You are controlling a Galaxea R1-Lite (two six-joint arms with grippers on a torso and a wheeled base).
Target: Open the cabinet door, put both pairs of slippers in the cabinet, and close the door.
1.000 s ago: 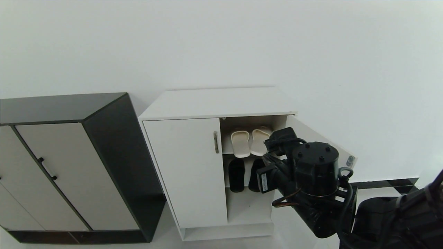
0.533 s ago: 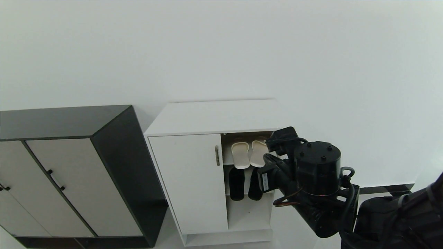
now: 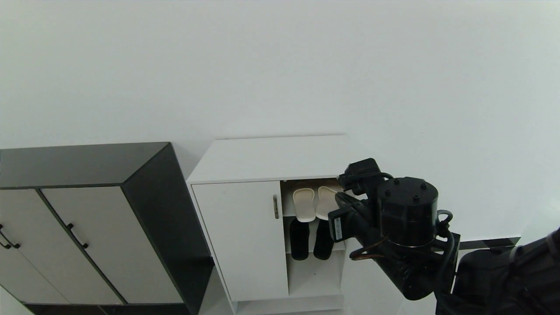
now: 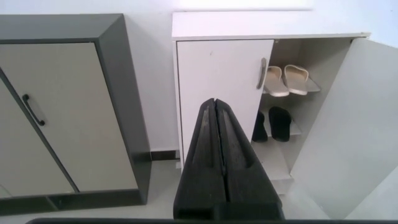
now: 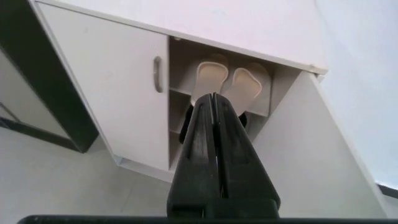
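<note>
White cabinet (image 3: 271,158) with right door (image 4: 339,124) standing open, 2 cream slippers (image 3: 313,202) on upper shelf, 2 black slippers (image 3: 310,239) on shelf beneath. Jaws together and empty on left gripper (image 4: 215,101) and right gripper (image 5: 213,97). Risk: push glancing off door, leaving it ajar.

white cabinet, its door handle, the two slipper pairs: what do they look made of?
White cabinet: likely laminated board, matte white; flat panels, square edges.
Door handle: probably brushed metal; grey with slight sheen.
Cream slippers: likely moulded foam or rubber; smooth, one-piece look.
Black slippers: same shape, matte; material unclear.
</note>
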